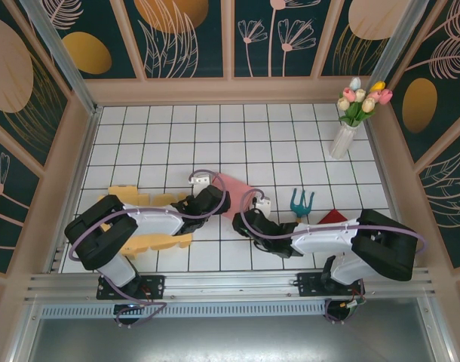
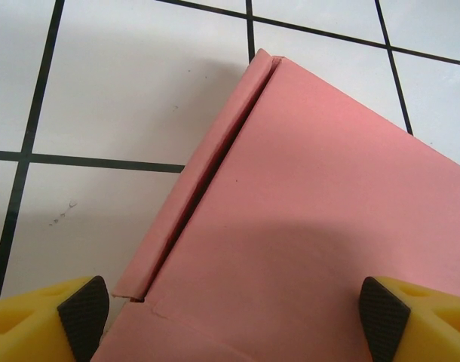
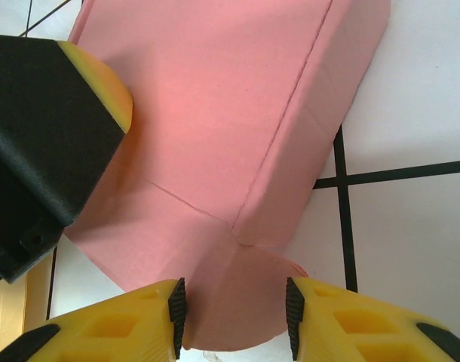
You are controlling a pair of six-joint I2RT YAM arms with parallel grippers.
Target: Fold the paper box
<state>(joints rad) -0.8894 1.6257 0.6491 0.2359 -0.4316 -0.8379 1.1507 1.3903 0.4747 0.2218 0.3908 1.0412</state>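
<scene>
Left gripper [image 2: 234, 320]: jaws wide apart, nothing clamped. Its left pad sits at the folded side edge of the paper box [image 2: 313, 211]; its right pad is over the flat top panel.

Right gripper [image 3: 235, 317]: jaws part-way in. A rounded end flap [image 3: 241, 302] of the box fills the gap between the pads. Pinched or merely straddled: cannot tell.

The box lies flat on the white tiled table [image 1: 290, 143], mid-table, between the two grippers, with a side strip folded along a crease.

There is open tile beyond the box toward the far wall [image 1: 237, 90] and to the far left.

- Near left: yellow cut-out sheets [image 1: 158, 241] beside the left arm.
- Near right: teal forked object [image 1: 302, 202] and red sheet [image 1: 334, 217], both apart from the box.
- Far right corner: flower vase [image 1: 341, 139], well apart.
</scene>
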